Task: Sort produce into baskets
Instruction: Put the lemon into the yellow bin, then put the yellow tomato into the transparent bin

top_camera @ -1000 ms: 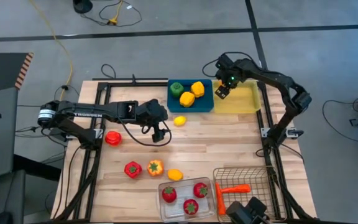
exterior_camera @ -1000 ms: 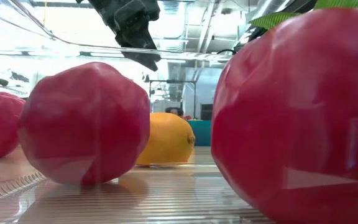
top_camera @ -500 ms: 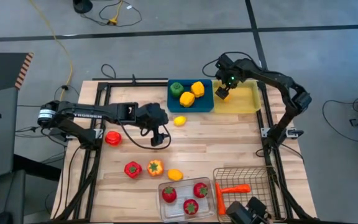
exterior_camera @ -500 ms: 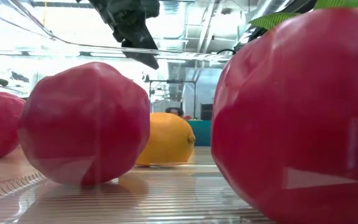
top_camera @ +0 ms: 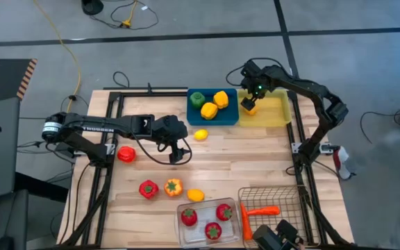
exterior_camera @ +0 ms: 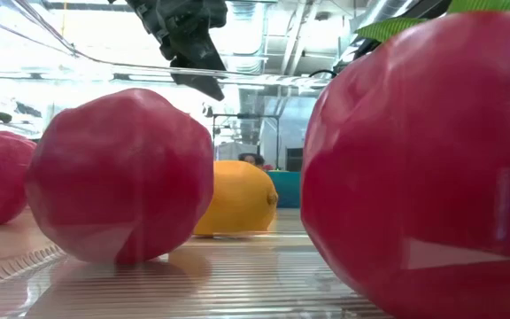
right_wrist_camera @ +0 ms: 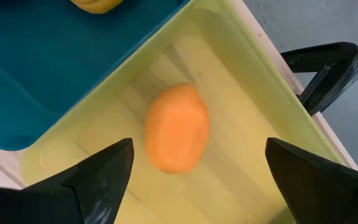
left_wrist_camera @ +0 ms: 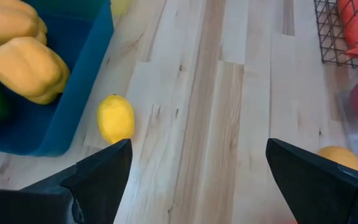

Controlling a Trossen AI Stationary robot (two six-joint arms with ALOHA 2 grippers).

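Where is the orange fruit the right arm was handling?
In the high view, the orange fruit lies in the yellow tray, at its end beside the blue tray, below the open right end effector.

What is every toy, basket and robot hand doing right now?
Right end effector: open, above the translucent yellow tray.
Orange round fruit: loose in the yellow tray.
Left end effector: open, over bare table, holding nothing.
Small yellow lemon: lying on the table beside the solid blue tray.
Blue tray: holds one green and two yellow peppers.
Clear plastic bin: holds three red berries.
Brown wire-mesh basket: holds an orange carrot.
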